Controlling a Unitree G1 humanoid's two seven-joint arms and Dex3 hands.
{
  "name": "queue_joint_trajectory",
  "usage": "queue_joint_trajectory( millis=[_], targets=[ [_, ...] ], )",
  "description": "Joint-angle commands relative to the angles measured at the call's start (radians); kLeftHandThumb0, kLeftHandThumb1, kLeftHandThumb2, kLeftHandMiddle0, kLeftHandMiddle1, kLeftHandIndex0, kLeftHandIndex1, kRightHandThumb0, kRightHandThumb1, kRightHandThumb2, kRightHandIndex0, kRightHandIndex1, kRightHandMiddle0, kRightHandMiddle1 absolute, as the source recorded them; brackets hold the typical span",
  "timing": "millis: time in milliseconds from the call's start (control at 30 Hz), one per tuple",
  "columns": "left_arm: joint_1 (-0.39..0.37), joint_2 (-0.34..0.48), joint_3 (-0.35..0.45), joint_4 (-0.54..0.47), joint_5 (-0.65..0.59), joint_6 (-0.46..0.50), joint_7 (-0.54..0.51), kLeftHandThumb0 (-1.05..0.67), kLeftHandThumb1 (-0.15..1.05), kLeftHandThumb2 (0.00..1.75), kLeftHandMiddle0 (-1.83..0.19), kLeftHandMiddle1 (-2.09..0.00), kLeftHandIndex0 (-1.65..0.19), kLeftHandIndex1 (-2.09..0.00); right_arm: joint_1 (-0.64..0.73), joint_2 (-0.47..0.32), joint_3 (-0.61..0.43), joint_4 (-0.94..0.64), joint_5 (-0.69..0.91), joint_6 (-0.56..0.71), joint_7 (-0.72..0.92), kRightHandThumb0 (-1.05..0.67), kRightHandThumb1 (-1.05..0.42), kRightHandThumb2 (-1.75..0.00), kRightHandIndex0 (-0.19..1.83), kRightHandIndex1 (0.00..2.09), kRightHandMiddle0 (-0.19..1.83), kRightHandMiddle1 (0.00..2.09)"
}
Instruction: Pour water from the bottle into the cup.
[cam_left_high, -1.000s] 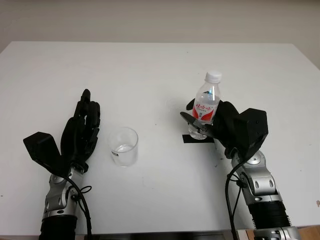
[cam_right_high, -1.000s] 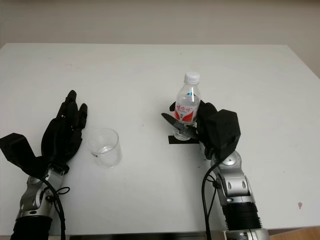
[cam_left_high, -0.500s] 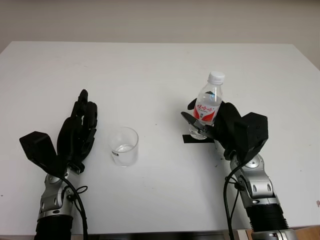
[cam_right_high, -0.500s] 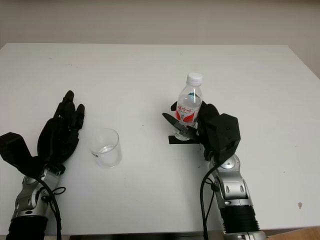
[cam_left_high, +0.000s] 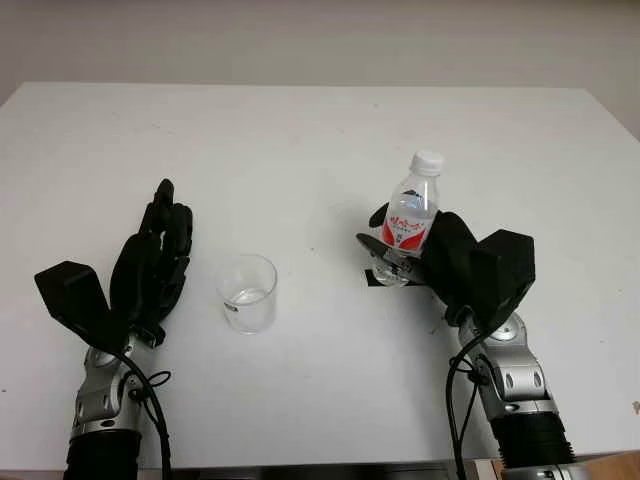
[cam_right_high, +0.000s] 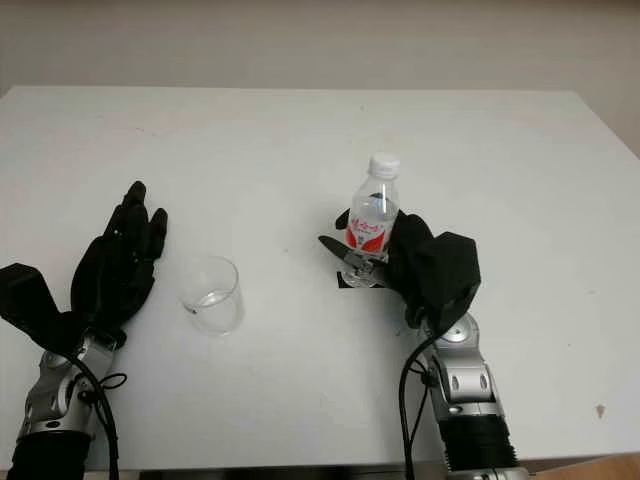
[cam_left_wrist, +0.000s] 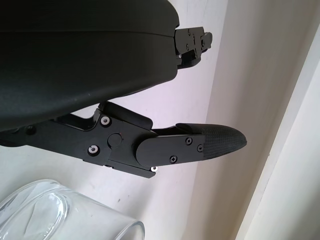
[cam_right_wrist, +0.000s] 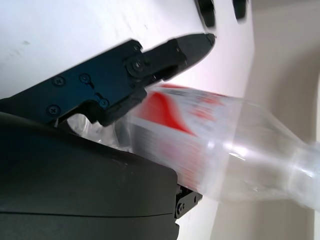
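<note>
A small clear water bottle (cam_left_high: 411, 213) with a red label and white cap stands nearly upright in my right hand (cam_left_high: 405, 250), right of the table's middle. The fingers are curled around its lower half, over a strip of black tape (cam_left_high: 380, 279). The right wrist view shows the bottle (cam_right_wrist: 220, 150) pressed against the palm with a finger (cam_right_wrist: 150, 65) across it. A clear plastic cup (cam_left_high: 247, 293) stands left of the bottle, with a little water at its bottom. My left hand (cam_left_high: 160, 255) is open just left of the cup; the cup rim (cam_left_wrist: 60, 215) sits beside its thumb (cam_left_wrist: 200, 145).
The white table (cam_left_high: 300, 140) stretches wide behind both hands. Its far edge meets a pale wall. The near edge runs just beneath my forearms.
My right hand has drawn slightly nearer and left with the bottle, which sits a little lower. The left hand has shifted slightly left. The cup has not moved.
</note>
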Motion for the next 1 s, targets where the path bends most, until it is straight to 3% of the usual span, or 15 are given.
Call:
queue_joint_trajectory(
  millis=[0,67,200,633,967],
  targets=[
    [0.0,0.011,0.01,-0.002,-0.001,0.005,0.001,-0.74,1.05,0.44,0.09,-0.06,0.09,-0.06,-0.011,-0.037,0.009,0.006,-0.002,0.002,0.044,-0.75,-0.91,-0.06,-0.1,0.45,-0.08,0.58],
    [0.0,0.014,0.012,-0.002,-0.001,0.006,0.001,-0.73,1.05,0.44,0.09,-0.06,0.1,-0.06,-0.011,-0.047,0.011,0.007,0.0,0.006,0.073,-0.78,-0.9,-0.05,-0.17,0.13,-0.15,0.26],
    [0.002,0.018,0.015,-0.005,-0.003,0.01,-0.004,-0.74,1.05,0.43,0.09,-0.06,0.09,-0.06,-0.001,-0.048,0.004,0.005,0.008,0.013,0.092,-0.81,-0.9,-0.05,-0.19,0.01,-0.19,0.08],
    [-0.005,0.023,0.021,0.007,0.002,0.005,-0.022,-0.73,1.05,0.44,0.09,-0.05,0.09,-0.06,0.031,-0.04,-0.012,-0.005,0.008,-0.009,0.077,-0.83,-0.89,-0.05,-0.19,0.0,-0.19,0.02],
    [-0.011,0.028,0.023,0.018,-0.002,0.003,-0.032,-0.73,1.05,0.44,0.1,-0.05,0.09,-0.06,0.04,-0.034,-0.03,0.034,-0.07,-0.176,-0.056,-0.93,-0.9,-0.06,-0.19,0.0,-0.19,0.0]
  ],
)
